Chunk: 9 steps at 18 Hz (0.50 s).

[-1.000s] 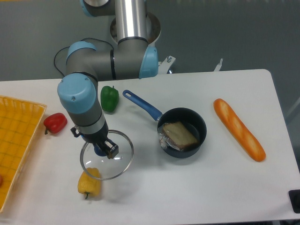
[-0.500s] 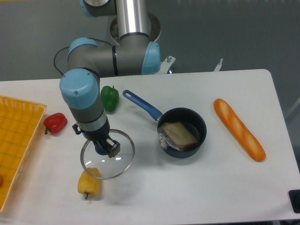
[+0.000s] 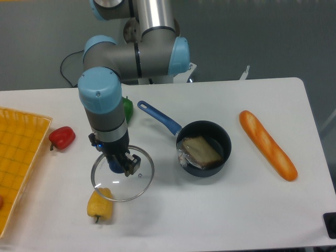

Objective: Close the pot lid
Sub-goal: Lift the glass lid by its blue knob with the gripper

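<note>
Left of the round dark pot [image 3: 205,148], gripper [image 3: 121,164] clamped on the glass lid [image 3: 122,177] by its blue knob.

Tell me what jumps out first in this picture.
The grey and blue robot arm reaches down left of centre, its pincer shut on the knob of the glass lid. To the right sits the open pot with a sandwich inside, and a long baguette lies further right.

Arm bent over, wrist pointing down; tool [image 3: 122,166] clamped closed.
</note>
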{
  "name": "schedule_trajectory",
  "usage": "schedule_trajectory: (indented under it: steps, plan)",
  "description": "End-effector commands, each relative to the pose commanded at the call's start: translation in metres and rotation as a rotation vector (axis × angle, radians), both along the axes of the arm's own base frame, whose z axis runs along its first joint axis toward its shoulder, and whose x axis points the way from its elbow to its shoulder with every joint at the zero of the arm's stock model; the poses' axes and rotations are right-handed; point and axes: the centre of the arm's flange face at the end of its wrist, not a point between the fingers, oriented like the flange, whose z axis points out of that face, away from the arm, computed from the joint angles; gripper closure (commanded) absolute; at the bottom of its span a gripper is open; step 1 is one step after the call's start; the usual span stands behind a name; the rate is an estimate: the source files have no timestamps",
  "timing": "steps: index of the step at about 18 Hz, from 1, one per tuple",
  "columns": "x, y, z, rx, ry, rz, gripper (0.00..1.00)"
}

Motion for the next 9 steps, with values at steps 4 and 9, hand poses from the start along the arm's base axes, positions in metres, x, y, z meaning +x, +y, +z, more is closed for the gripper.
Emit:
schedule_trajectory:
  steps: [4, 9]
  plan:
    - [-0.021, -0.010, 0.022, 0.070, -0.029, -0.002, 0.49]
    - [-0.033, -0.020, 0.023, 0.092, -0.046, -0.038, 0.49]
